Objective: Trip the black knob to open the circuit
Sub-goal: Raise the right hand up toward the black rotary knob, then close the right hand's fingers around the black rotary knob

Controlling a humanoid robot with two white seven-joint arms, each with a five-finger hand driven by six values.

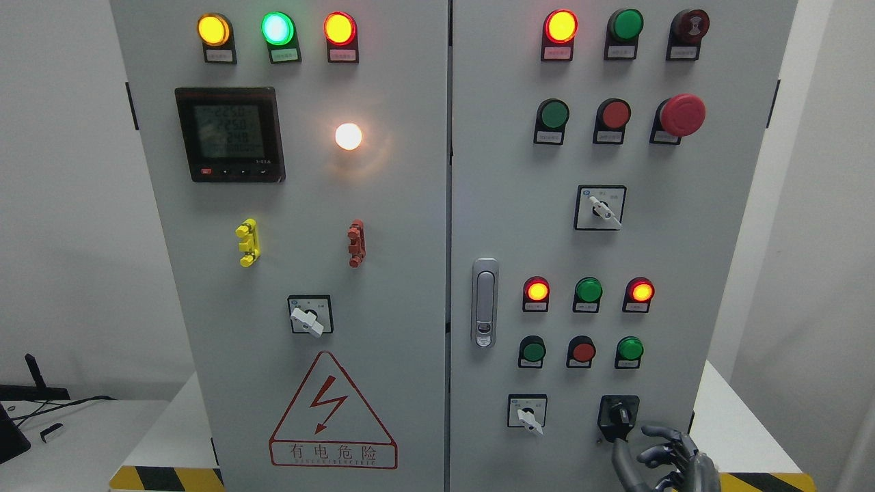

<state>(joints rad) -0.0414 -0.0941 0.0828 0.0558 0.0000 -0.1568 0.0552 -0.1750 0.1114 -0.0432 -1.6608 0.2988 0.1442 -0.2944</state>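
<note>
Hovering just below small black rotary knob [618, 415] on grey cabinet door [683, 273], right hand [666, 461] has metal fingers [657, 432] loosely spread, empty, positioned to reach it.

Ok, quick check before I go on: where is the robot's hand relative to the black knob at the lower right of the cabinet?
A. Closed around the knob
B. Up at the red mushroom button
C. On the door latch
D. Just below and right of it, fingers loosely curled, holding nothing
D: the right hand sits just below and right of the black knob, fingers loosely curled and not gripping it.
</note>
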